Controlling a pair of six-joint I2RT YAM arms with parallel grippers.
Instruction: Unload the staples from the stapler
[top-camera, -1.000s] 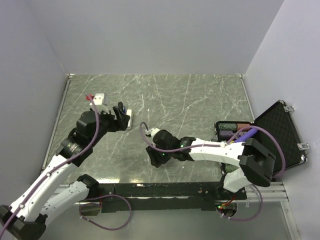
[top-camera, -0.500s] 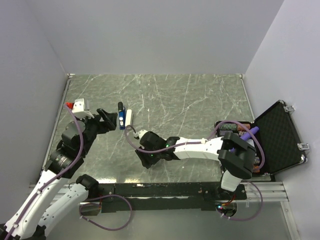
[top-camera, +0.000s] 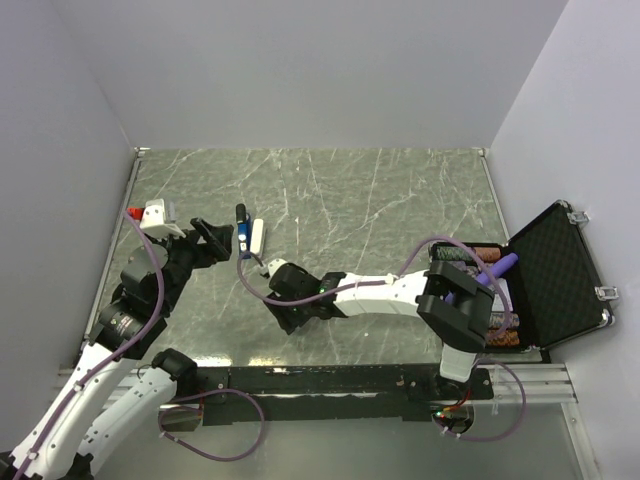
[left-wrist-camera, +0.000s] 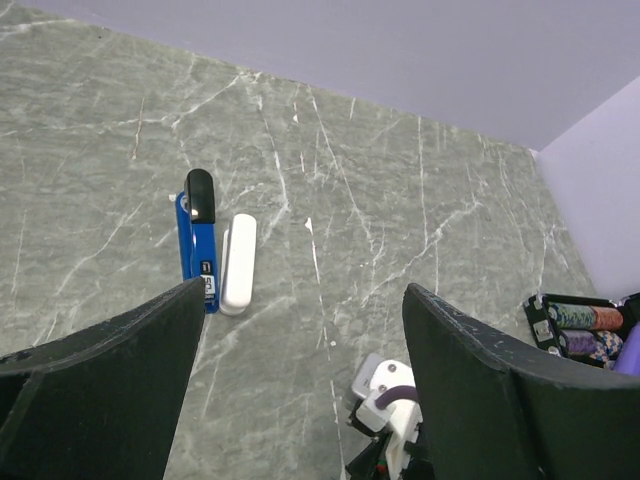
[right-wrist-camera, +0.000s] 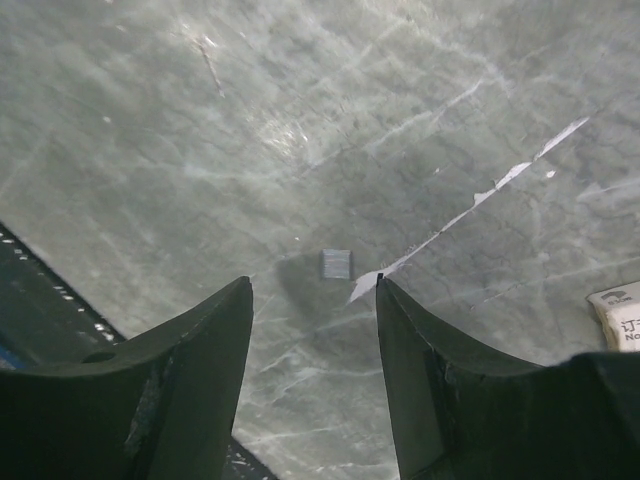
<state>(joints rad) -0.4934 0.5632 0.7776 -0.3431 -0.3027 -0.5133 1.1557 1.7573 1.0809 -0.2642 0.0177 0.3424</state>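
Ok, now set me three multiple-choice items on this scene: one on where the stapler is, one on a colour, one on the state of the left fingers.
1. Where is the stapler?
A. on the table, beyond the left fingers
B. held up in the air
C. inside a drawer
2. What colour is the bar beside it?
A. red
B. white
C. yellow
3. The left fingers are:
A. shut on the stapler
B. out of view
C. open, holding nothing

Answers: 1 A, it lies flat on the marble top; 2 B, the white bar lies beside the blue body; 3 C, a wide gap shows between them, with nothing held there.
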